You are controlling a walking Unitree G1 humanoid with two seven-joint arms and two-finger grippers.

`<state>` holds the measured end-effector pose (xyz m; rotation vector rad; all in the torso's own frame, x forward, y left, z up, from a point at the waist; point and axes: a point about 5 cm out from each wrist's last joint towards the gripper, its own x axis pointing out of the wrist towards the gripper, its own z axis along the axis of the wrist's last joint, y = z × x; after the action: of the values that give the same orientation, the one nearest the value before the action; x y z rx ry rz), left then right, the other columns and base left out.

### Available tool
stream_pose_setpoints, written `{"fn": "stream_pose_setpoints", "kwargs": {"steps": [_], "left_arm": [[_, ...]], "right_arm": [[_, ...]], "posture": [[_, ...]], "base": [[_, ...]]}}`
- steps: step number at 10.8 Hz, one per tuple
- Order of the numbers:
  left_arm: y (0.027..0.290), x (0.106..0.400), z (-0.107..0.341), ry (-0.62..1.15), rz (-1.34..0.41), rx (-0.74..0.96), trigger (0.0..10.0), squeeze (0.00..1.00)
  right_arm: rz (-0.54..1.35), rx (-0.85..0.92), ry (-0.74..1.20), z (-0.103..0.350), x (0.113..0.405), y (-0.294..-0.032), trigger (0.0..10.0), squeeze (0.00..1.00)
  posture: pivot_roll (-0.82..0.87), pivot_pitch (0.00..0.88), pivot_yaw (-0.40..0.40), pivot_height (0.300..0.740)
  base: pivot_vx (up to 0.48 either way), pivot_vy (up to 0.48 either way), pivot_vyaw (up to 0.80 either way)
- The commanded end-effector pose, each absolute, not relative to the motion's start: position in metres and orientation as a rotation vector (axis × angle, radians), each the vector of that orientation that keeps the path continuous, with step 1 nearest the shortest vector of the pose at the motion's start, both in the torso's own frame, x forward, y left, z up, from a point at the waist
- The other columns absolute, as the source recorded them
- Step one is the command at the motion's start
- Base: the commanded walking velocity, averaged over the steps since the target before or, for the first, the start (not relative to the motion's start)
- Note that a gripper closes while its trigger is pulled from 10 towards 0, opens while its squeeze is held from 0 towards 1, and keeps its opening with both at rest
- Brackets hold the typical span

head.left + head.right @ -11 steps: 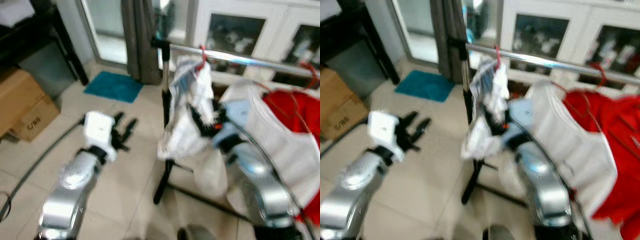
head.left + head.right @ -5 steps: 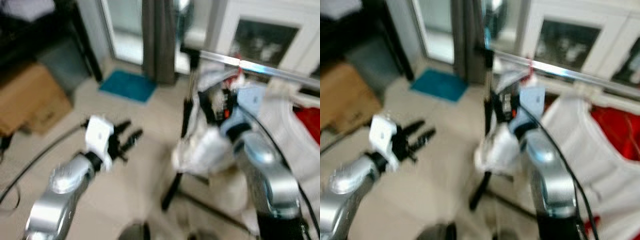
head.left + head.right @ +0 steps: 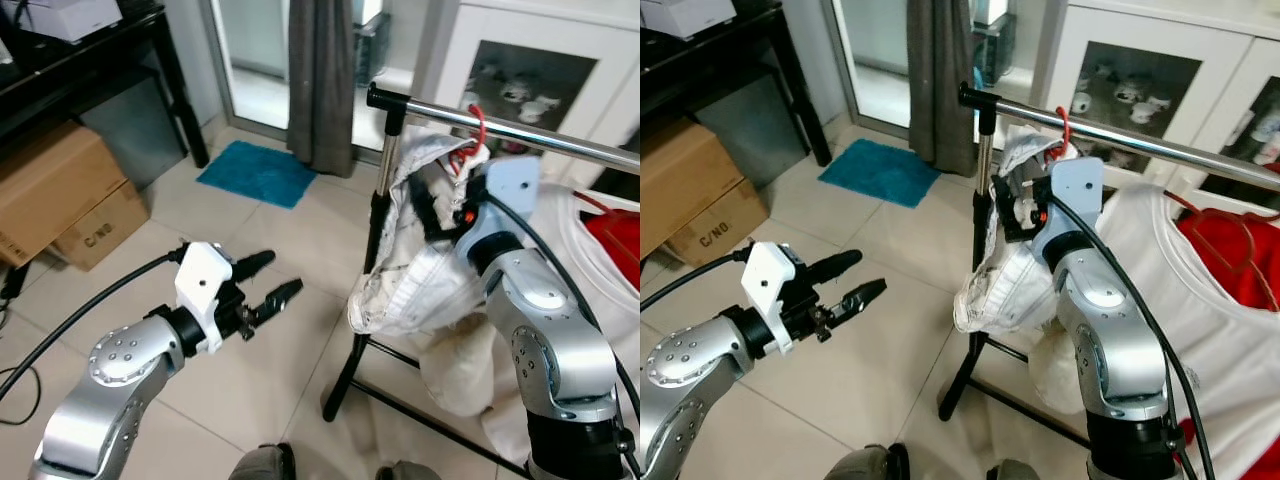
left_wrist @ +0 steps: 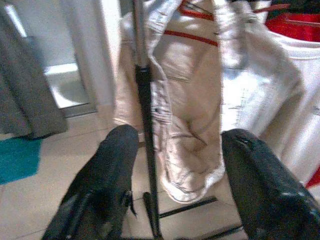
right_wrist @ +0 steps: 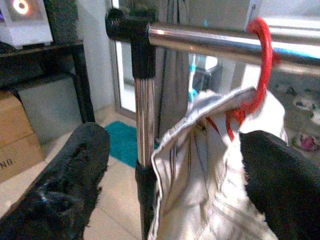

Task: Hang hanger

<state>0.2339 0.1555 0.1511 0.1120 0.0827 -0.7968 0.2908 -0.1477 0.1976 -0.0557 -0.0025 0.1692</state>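
On our far left sit two cardboard boxes (image 3: 55, 195) against a dark shelf, with a blue mat (image 3: 256, 172) on the tiled floor by the curtain (image 3: 322, 80). Our left gripper (image 3: 268, 288) hangs low over the bare tiles, well apart from the rack, its two black fingers spread and holding nothing. Moving right, the rack's black upright (image 3: 372, 250) carries the chrome rail (image 3: 1140, 138), and the red hanger (image 5: 260, 65) has its hook over that rail close to the upright's end, a pale crumpled garment (image 3: 415, 275) sagging from it. Our right gripper (image 3: 1018, 212) is raised just below the hook, pressed in among the cloth; in the right wrist view its fingers (image 5: 67, 185) stand wide apart on either side of the hook and clamp nothing. We judge the hanger light, thin and fairly stiff, its smooth hook free to slide or swing on the rail, while the garment is soft, limp and lopsided, so it could slip off a shoulder. The best hold would be the neck just under the hook, not the cloth. Farther right hang a white shirt (image 3: 1200, 300) and a red garment (image 3: 1250, 250) on the same rail.
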Motion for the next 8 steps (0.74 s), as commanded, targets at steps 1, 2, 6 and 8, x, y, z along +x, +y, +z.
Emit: {"fn": "stream_pose_setpoints", "kwargs": {"steps": [1, 2, 6, 8], "left_arm": [[0.153, 0.231, 0.154, 0.083, -0.836, 0.115, 10.0, 1.0], [0.152, 0.23, 0.155, 0.083, -0.861, 0.114, 10.0, 1.0], [0.149, 0.229, 0.156, 0.091, -0.912, 0.134, 10.0, 0.25], [0.149, 0.23, 0.156, 0.094, -0.919, 0.132, 10.0, 0.24]], "right_arm": [[0.153, -0.098, 0.018, 0.199, 0.294, -0.149, 10.0, 1.0], [0.126, -0.124, 0.087, 0.191, 0.299, -0.153, 10.0, 1.0], [0.044, -0.047, 0.181, 0.191, 0.343, -0.181, 10.0, 0.0], [0.023, -0.021, 0.192, 0.194, 0.359, -0.189, 3.7, 0.0]], "posture": [[-0.04, 0.079, 0.036, 0.74], [-0.04, 0.078, 0.039, 0.74], [-0.04, 0.074, 0.044, 0.74], [-0.04, 0.074, 0.041, 0.74]], "base": [[0.0, 0.0, 0.0], [0.0, 0.0, 0.0], [0.0, 0.0, 0.0], [0.0, 0.0, 0.0]]}}
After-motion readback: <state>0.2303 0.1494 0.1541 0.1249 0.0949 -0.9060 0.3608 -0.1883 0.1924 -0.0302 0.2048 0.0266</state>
